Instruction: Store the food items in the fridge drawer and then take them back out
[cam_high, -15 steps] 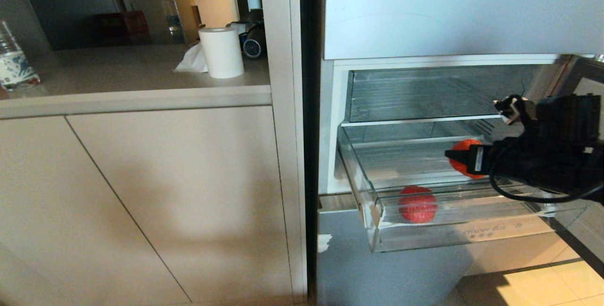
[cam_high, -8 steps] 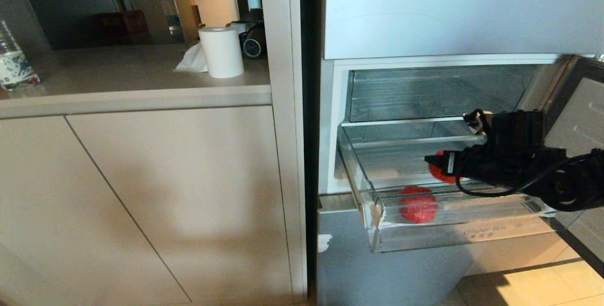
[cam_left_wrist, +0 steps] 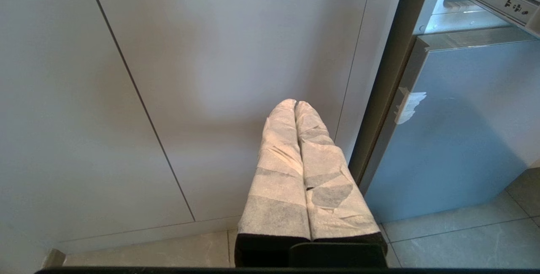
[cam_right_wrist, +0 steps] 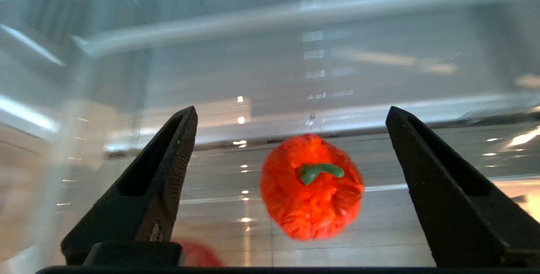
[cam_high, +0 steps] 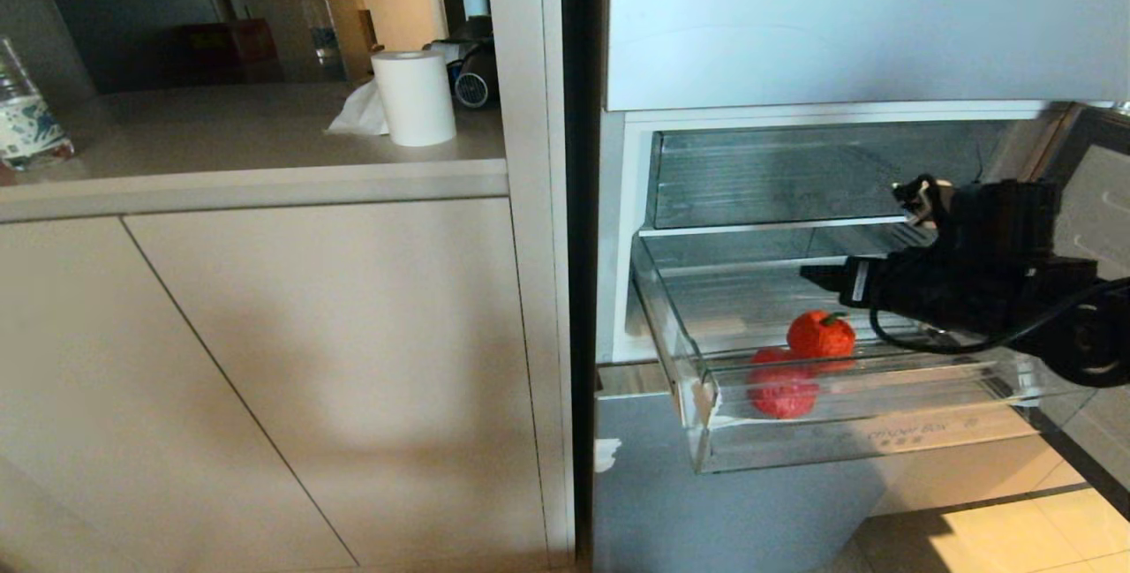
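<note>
White paper roll on counter, far from fridge drawer.

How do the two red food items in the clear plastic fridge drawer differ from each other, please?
The orange-red fuzzy round item with a green stem sits farther back in the clear plastic fridge drawer; the darker red round item sits right behind the front lip. The first shows a curled green stem; the second shows none. The first is brighter and orange-tinted, the second deeper red. Both are round, similar in size, and rest on the drawer floor.
</note>
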{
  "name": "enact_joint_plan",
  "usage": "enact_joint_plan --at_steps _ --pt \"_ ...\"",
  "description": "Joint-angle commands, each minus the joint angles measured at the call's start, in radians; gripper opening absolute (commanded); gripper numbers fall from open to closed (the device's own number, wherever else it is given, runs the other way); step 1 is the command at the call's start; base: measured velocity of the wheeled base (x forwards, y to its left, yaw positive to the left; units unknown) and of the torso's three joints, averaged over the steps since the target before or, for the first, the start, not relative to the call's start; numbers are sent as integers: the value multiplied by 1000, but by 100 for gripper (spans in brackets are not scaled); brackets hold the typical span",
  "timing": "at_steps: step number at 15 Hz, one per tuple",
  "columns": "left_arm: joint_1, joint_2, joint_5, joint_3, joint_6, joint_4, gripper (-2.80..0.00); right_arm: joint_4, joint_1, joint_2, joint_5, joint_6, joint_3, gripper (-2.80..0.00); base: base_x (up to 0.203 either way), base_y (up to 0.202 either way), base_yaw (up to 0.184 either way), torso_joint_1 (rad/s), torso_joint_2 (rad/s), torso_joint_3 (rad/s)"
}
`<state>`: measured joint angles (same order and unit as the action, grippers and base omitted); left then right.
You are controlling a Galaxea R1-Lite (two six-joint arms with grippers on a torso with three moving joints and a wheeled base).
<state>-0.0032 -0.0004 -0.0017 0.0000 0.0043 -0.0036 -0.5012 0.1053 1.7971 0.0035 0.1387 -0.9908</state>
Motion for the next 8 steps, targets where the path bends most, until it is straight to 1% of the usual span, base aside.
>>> enact_joint_plan --at_steps 1,3,6,7,8 --pt "0 -1 0 2 0 0 -280 22 0 -246 -3 -1 73 -280 0 0 0 0 0 0" --pt "0 -1 0 2 0 -1 -280 107 1 -444 -5 -3 176 -280 0 0 0 0 0 0" --pt "0 -1 0 2 0 -1 -280 260 28 -698 -11 -4 380 -280 0 0 0 0 0 0" --pt "0 -1 0 2 0 -1 -280 355 54 -746 -30 -3 452 -280 0 0 0 0 0 0" --pt "0 -1 0 2 0 -1 -280 453 77 -759 -54 -1 479 -280 0 0 0 0 0 0"
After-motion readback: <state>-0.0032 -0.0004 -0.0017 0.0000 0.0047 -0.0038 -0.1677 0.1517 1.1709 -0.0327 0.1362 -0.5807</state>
